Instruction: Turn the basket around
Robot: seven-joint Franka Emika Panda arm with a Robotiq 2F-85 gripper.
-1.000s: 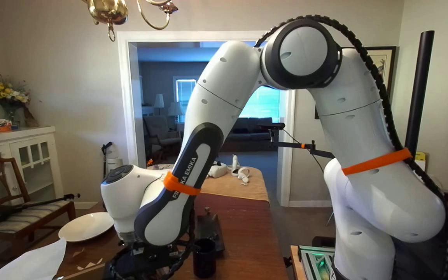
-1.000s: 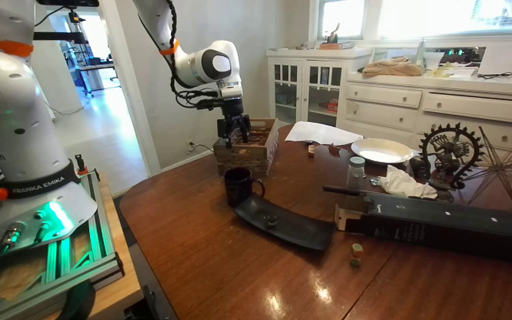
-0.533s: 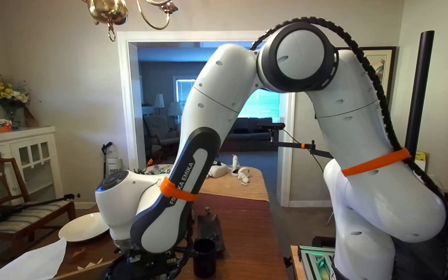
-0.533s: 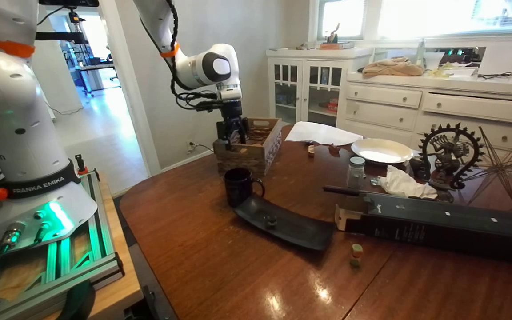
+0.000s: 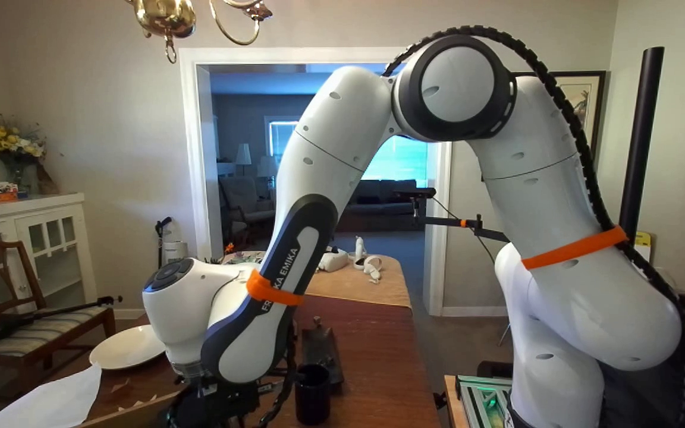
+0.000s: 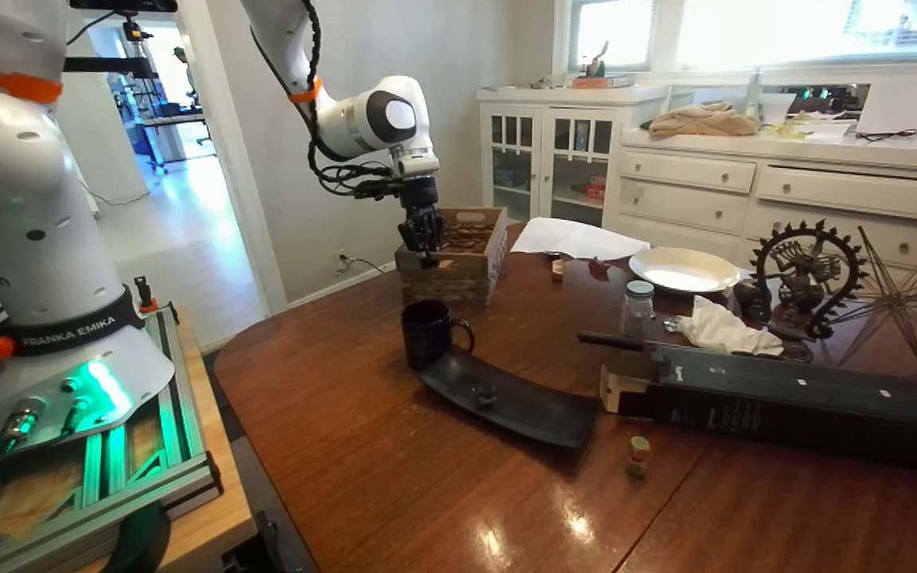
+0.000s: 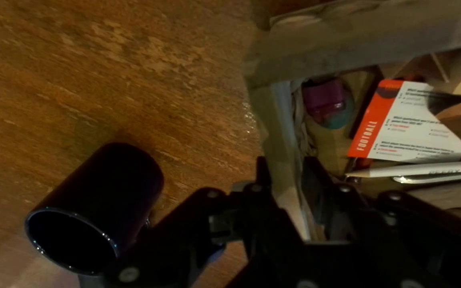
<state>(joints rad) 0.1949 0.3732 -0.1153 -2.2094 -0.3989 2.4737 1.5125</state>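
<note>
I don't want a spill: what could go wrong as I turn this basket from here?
The dark mug stands close to the basket, outside the wall that the end effector grips; a swing that way could knock it over. The hold is on one wall only, so the basket might twist or slip. The card and white pencil inside could slide out if it tips.

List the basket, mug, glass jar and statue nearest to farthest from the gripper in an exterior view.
1. Basket: gripper straddles its wall.
2. Mug: in front, on the camera side.
3. Glass jar: right of both in the picture.
4. Statue: farther right.
</note>
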